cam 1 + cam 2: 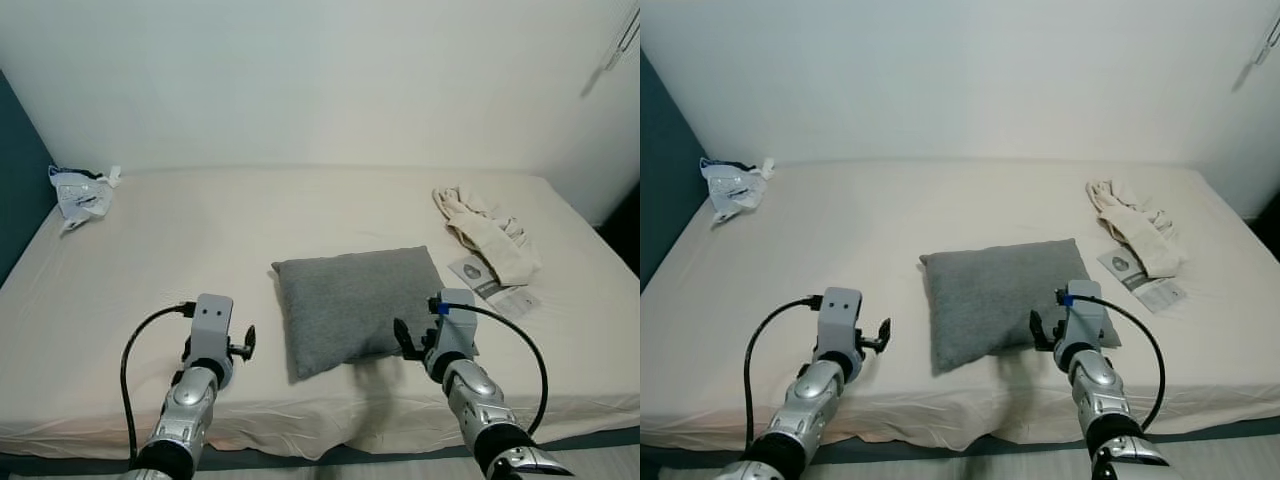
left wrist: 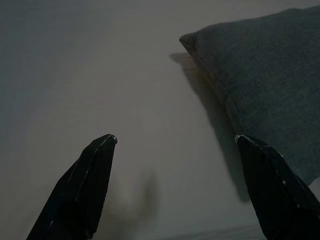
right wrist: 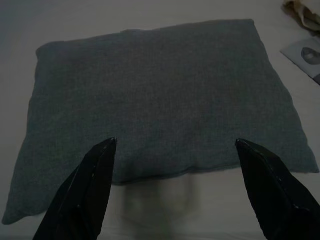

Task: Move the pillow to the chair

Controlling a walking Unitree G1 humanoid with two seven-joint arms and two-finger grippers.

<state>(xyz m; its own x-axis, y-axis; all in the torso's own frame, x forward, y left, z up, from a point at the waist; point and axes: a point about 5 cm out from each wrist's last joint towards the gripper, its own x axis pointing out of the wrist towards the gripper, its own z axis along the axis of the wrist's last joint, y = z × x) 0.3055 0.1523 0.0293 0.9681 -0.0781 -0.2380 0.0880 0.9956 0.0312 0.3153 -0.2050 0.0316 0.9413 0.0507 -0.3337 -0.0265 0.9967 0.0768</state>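
We see the grey pillow (image 1: 360, 305) lying flat on the bed (image 1: 200, 250), near its front edge and a little right of the middle. Its long axis runs roughly across the bed, side to side, slightly skewed so that the near left corner sits closer to us than the right one.

Our right gripper (image 3: 175, 145) hovers at the pillow's near edge, toward its right corner, fingers spread wide apart and holding nothing; in the right wrist view both black fingers (image 3: 85, 190) frame the pillow's front seam, and we cannot tell whether they touch the cloth. Our left gripper (image 2: 175, 142) is over the bare sheet just left of the pillow, also wide open and empty, with the pillow's left edge and corner (image 2: 260, 70) just beside one finger.

On the right side of the bed lies a crumpled cream cloth (image 1: 490, 235), and next to it a paper leaflet (image 1: 490, 282), near the pillow's right edge but apart from it. At the far left corner sits a white plastic bag (image 1: 80, 195), well away. A pale wall (image 1: 320, 80) stands behind the bed.
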